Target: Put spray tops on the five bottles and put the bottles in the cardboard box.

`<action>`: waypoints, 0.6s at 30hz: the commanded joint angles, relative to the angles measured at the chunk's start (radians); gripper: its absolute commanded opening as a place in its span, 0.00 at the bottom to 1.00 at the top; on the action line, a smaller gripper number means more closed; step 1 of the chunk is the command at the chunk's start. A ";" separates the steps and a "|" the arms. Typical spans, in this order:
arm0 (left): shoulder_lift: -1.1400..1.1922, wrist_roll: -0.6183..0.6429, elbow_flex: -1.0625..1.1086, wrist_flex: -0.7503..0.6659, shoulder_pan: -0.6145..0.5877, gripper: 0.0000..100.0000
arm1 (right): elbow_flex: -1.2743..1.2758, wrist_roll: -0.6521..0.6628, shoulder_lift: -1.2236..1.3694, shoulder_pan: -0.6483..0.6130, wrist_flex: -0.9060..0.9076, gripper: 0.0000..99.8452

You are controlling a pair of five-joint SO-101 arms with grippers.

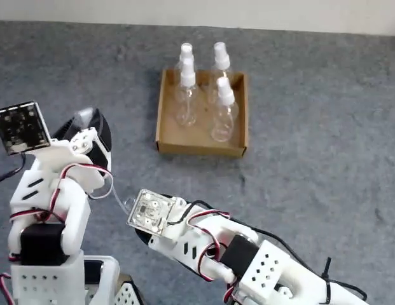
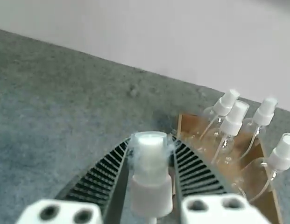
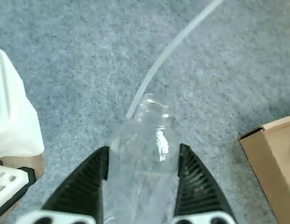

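Left gripper (image 2: 152,145): jaws narrow, clamped on the capped head of a white spray top (image 2: 149,182). In the high view this sits in the left half of the frame, at mid height. The top's thin clear dip tube (image 3: 177,42) slants away from it toward the lower centre of that frame.

Right gripper (image 3: 145,151): jaws closed on the shoulders of a clear, uncapped bottle (image 3: 142,161), neck pointing outward. The free end of the tube is beside the bottle's neck, outside the opening.

Cardboard box (image 1: 200,150): upper centre of the high view, well apart from both grippers. It holds four capped bottles (image 1: 222,117), all standing upright. Grey table cover (image 1: 311,95) all around.

Step in hand, as I judge it: fitting the fifth and last spray top, at the threading of the tube. Four of five are boxed, so the task is near its end.

Next move calls for: bringing tube and neck in line, sliding the tube fully down, seating the collar and turning it tight while the right jaws hold the bottle against the twist. Then the carry to the box, where the free space looks tight.

Hard to make out:
- the bottle's lower body, cut off between the right jaws
- in the high view the right arm's wrist covers its jaws and the bottle
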 commanded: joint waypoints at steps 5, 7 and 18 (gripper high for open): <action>-0.007 -0.008 -0.048 -0.089 -0.016 0.00 | -0.008 -0.008 -0.021 -0.008 -0.027 0.00; -0.004 -0.037 -0.074 -0.103 -0.016 0.00 | -0.007 -0.008 -0.021 -0.008 -0.025 0.00; -0.008 -0.015 -0.077 -0.083 0.027 0.00 | -0.007 -0.008 -0.021 -0.005 -0.025 0.00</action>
